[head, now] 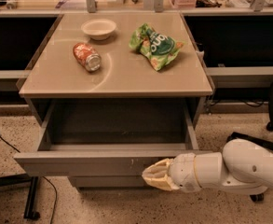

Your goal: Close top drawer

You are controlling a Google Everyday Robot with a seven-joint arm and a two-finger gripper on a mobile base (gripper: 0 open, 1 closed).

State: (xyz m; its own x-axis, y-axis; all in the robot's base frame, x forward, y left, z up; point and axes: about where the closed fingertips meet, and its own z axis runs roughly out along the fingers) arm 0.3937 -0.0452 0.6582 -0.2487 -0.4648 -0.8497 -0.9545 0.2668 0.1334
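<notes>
The top drawer stands pulled far out from under the table. Its wide grey flat front has small pale scratches right of centre, and its inside looks empty. My gripper is low at the right part of the drawer front, its pale fingers drawn together and pointing left. The tips touch or nearly touch the lower edge of the front. It holds nothing. My white arm reaches in from the right.
The table top carries a red can lying on its side, a pale bowl and a green chip bag. A narrower grey front sits below the drawer. A black stand leg is left, a chair base right.
</notes>
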